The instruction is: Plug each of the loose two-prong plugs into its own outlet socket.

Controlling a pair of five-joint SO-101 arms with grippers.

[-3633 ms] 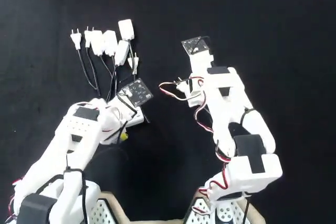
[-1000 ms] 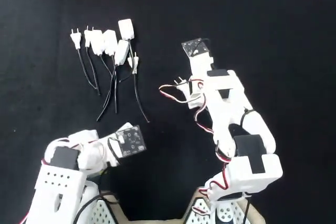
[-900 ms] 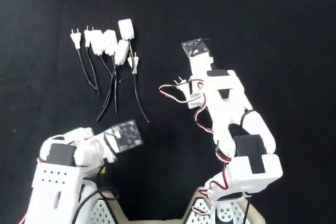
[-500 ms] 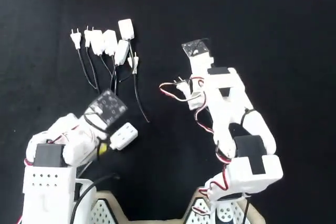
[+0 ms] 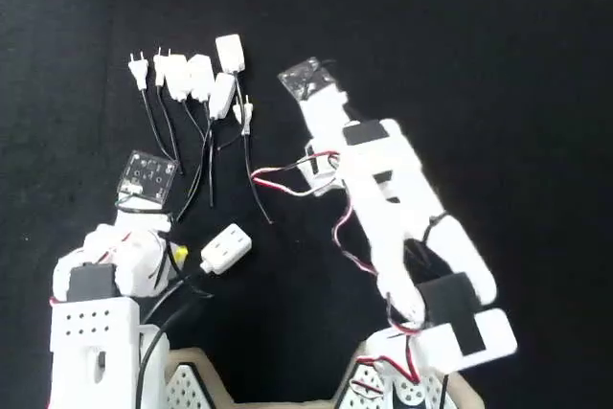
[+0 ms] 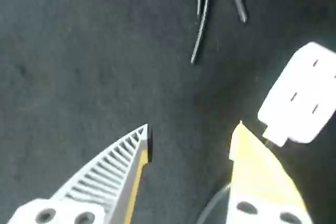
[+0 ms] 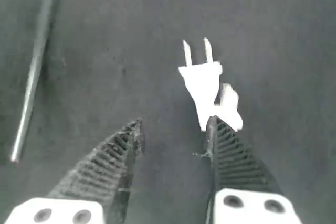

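Observation:
Several white two-prong plugs (image 5: 192, 79) with black cables lie in a cluster at the far left of the black table. A white outlet block (image 5: 225, 248) (image 6: 302, 98) rests on the cloth, just beside the yellow finger of my open left gripper (image 5: 165, 254) (image 6: 192, 129), which holds nothing. My right gripper (image 5: 305, 79) (image 7: 175, 123) hangs open over the cloth at the cluster's right edge. One small plug (image 7: 202, 82) (image 5: 246, 112) lies prongs away, close to one of its fingertips and apart from it.
Black cable ends (image 6: 202, 24) trail toward the left gripper from the cluster. A single cable (image 7: 34, 77) runs along one side of the right wrist view. The right half of the table (image 5: 517, 93) is bare black cloth.
The left arm pulled back, then swung left, leaving the outlet block lying free near the front. In the last half second the right arm shifted left toward the plug cluster.

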